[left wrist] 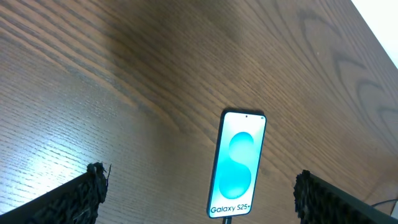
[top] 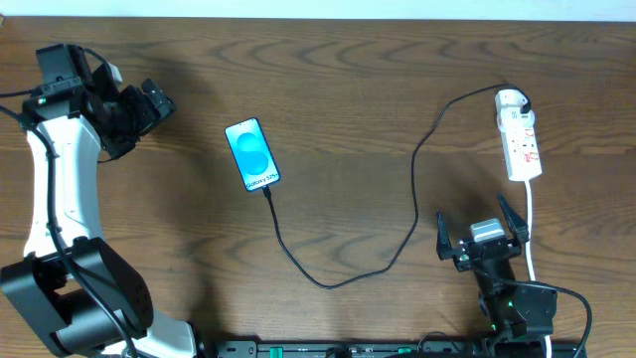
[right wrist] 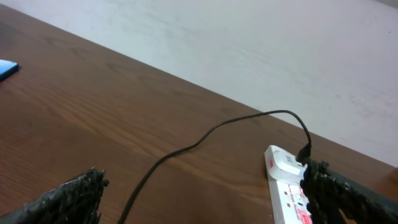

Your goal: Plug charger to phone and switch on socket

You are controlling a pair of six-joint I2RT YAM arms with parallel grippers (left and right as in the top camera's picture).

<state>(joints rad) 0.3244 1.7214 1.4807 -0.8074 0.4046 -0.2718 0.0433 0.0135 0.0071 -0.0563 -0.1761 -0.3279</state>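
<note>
The phone (top: 251, 154) lies screen-up at mid-tabletop (top: 348, 80). The charger (top: 416, 194) runs from its lower edge to the socket (top: 521, 139) at right. The left hand (top: 144, 114) is open, well left of the phone. The right hand (top: 477, 224) is open, near the socket.

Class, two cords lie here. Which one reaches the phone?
The thin black cable, ending at the phone's bottom edge; the thicker white cord leaves the power strip away from it.
</note>
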